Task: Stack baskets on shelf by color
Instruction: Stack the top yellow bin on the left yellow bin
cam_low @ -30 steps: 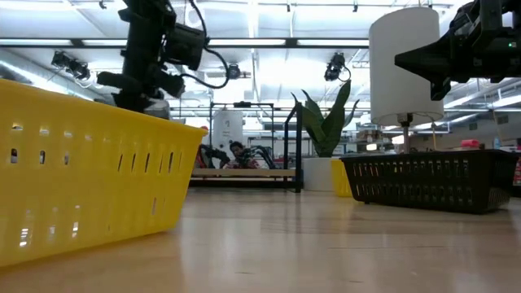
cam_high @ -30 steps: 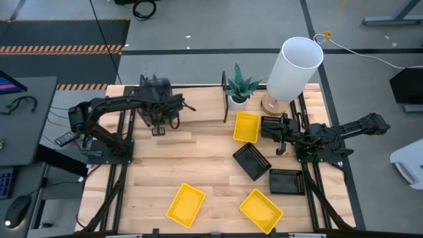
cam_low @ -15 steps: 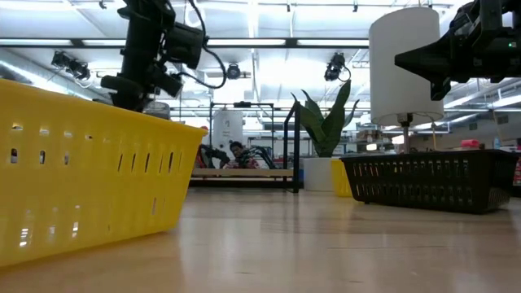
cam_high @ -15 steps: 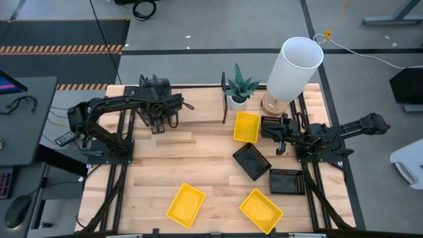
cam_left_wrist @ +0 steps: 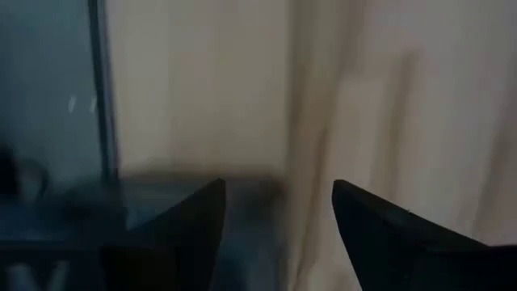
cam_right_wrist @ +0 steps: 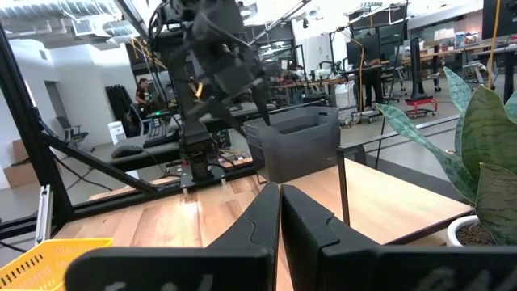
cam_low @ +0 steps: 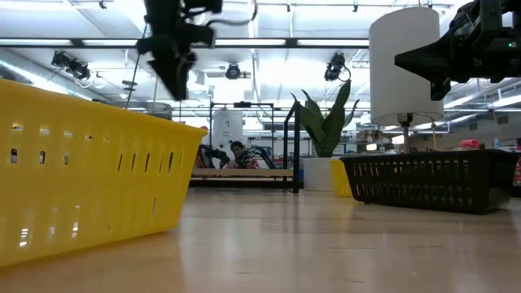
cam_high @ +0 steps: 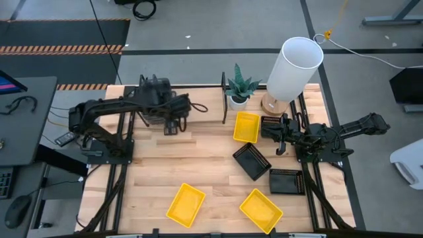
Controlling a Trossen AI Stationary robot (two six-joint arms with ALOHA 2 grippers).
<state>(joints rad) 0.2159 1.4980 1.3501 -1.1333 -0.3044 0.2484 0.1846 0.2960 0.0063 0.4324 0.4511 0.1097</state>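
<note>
My left gripper (cam_high: 173,124) (cam_left_wrist: 279,202) hangs open and empty above the shelf (cam_high: 201,99), the light board at the table's far side. In the right wrist view it (cam_right_wrist: 242,77) hovers just over a dark grey basket (cam_right_wrist: 299,144) standing on that board; how many are nested there I cannot tell. Three yellow baskets (cam_high: 246,127) (cam_high: 186,203) (cam_high: 261,210) and three black mesh baskets (cam_high: 251,160) (cam_high: 286,180) (cam_high: 271,125) lie on the tabletop. My right gripper (cam_high: 281,142) (cam_right_wrist: 280,212) waits shut at the right, near the far yellow basket.
A white lamp (cam_high: 294,69) and a potted plant (cam_high: 239,87) stand at the far right, beside the shelf's black wire end frame (cam_high: 225,102). In the low view a yellow basket (cam_low: 81,187) fills the near left and a black mesh basket (cam_low: 431,181) sits at the right.
My left gripper has risen and swung toward the table's right edge, away from the spot over the shelf where it hung a second ago. The right arm and the baskets on the tabletop have kept still.
</note>
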